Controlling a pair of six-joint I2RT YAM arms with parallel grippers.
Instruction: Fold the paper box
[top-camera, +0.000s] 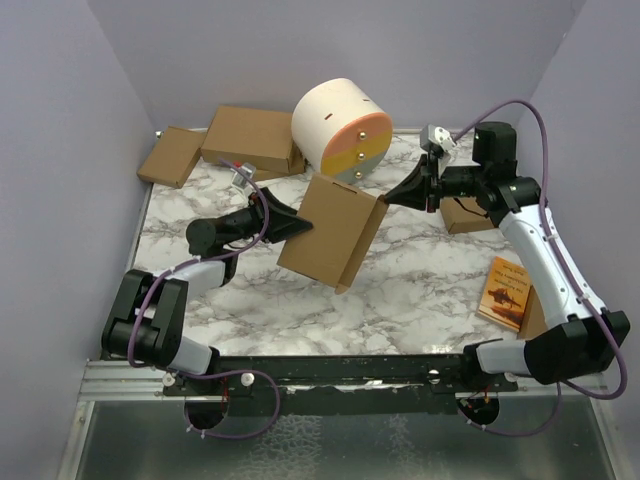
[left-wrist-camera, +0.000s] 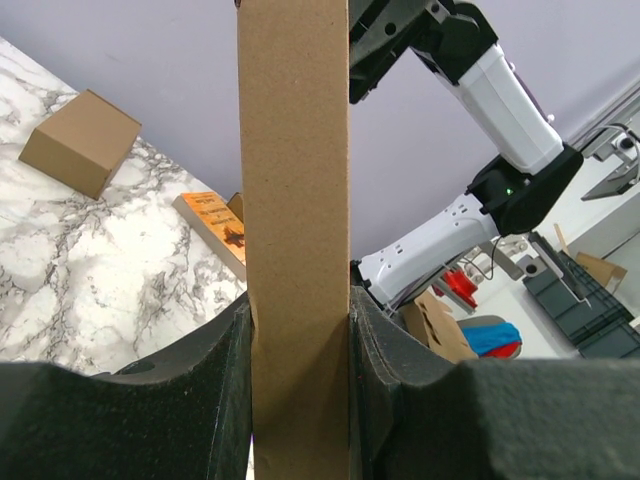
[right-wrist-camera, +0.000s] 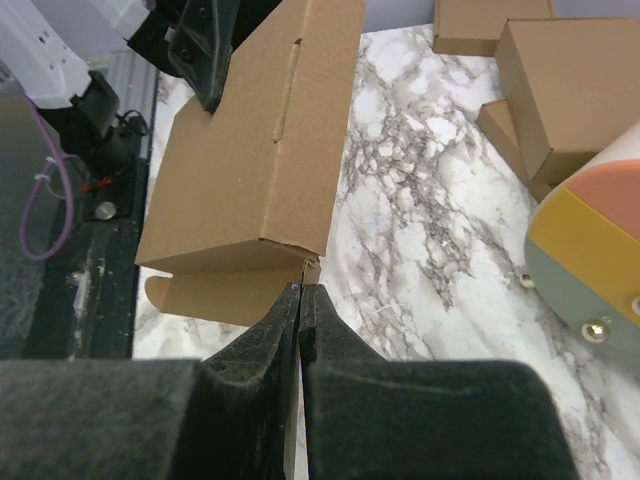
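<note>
Paper box (top-camera: 330, 232) is up off the marble desk (top-camera: 420, 285), tilted, mid-scene between both arms. Left end effector (top-camera: 288, 225) clamps the box's left edge, cardboard between its fingers. Right end effector (right-wrist-camera: 300, 292) is closed, fingers pressed together, tips at the box's right corner.

The plain brown cardboard paper box (top-camera: 330, 232) is held tilted over the middle of the white marble bench (top-camera: 420, 290), between the two hands. The left hand (top-camera: 290, 228) clamps its left edge. The right hand (top-camera: 386, 198), fingertips pressed together, meets its far right corner. Behind the box, at the back of the bench, a cream cylindrical drum with a striped end (top-camera: 338, 125) lies on its side. Just left of the drum sits a large brown carton (top-camera: 250, 140), with a flatter brown carton (top-camera: 170, 157) further left. A small brown carton (top-camera: 462, 215) sits beneath the right arm, and an orange book (top-camera: 505, 292) lies at the bench's right edge, nearer the bases.
</note>
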